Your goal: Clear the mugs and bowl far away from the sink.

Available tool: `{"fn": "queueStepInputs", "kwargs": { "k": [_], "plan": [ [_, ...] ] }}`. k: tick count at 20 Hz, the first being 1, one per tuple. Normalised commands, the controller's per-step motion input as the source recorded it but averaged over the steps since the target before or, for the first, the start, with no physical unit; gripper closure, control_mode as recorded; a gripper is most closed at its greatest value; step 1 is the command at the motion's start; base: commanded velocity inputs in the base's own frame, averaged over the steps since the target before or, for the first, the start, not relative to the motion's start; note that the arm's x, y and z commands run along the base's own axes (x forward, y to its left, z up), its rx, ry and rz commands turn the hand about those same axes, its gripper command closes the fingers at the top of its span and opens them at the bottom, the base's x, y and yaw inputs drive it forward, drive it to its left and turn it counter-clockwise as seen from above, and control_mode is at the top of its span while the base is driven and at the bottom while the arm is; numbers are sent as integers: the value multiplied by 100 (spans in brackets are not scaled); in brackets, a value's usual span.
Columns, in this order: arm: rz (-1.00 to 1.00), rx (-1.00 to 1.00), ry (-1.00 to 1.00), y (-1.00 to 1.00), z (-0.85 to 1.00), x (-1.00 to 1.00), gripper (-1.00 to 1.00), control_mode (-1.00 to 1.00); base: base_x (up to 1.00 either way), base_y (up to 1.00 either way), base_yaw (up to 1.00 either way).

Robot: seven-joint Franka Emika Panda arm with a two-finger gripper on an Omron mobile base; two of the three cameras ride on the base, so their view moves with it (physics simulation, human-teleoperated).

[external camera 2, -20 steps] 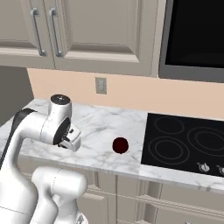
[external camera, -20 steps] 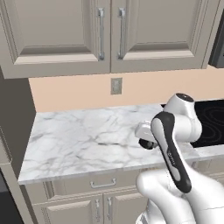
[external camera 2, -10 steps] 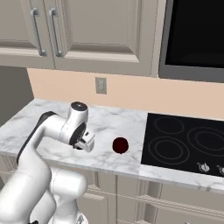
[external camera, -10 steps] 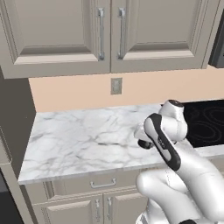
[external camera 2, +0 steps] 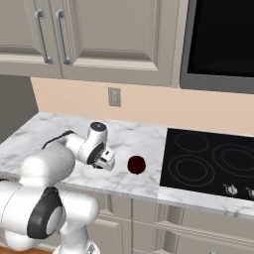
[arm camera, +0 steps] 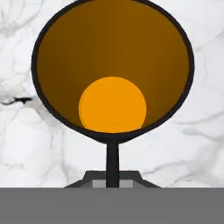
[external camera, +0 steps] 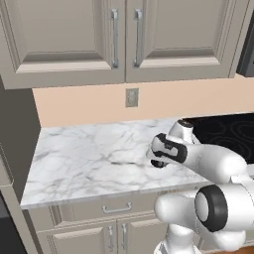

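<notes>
Black mug [arm camera: 113, 70] is seen in front of the gripper [arm camera: 112, 164], mouth upward, on marble tabletop [arm camera: 192, 144]; dark red mug [external camera 2: 136, 165] lies at three o'clock.

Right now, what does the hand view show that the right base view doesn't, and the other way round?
Hand view: a look straight down into the black mug with its orange-yellow inside, and the gripper near its rim. Right base view: the red mug on the counter left of the cooktop, the outlet and the cabinets. Both: the marble counter and the gripper.
</notes>
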Motion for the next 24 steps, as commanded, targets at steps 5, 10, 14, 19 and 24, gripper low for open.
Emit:
{"fn": "queueStepInputs", "kwargs": {
  "k": [5,10,14,19,24],
  "plan": [
    [10,-3,3,0,-34,77,100,-100,0,0,0],
    [9,-7,2,0,-49,60,100,-100,0,0,0],
    [9,-12,4,4,-69,26,100,-100,0,0,0],
    [7,-9,0,13,-73,-14,-100,-100,0,0,0],
    [0,-1,-2,-7,-9,-36,-100,-100,0,0,0]
  ]
}}
